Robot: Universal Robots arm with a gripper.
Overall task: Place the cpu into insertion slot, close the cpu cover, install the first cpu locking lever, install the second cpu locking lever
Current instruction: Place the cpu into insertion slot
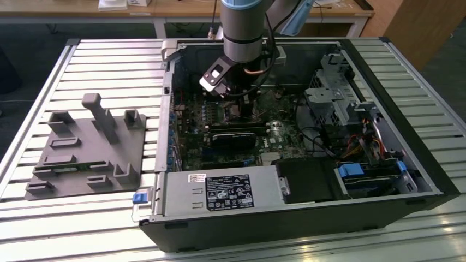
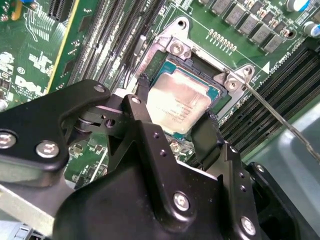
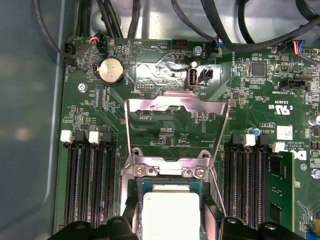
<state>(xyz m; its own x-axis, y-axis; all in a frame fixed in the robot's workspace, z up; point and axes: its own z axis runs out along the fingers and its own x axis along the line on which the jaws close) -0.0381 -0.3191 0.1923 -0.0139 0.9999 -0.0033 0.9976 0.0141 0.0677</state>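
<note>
The gripper (image 2: 175, 106) is open around the cpu (image 2: 181, 99), not holding it. The cpu is right at the insertion slot (image 2: 200, 66), in it or just above. The cpu cover (image 3: 165, 103) lies flipped back, so the slot is open.

Exterior view looks down on the whole computer case (image 1: 291, 229); both wrist views closely share the cpu (image 2: 180, 105) (image 3: 171, 212).
</note>
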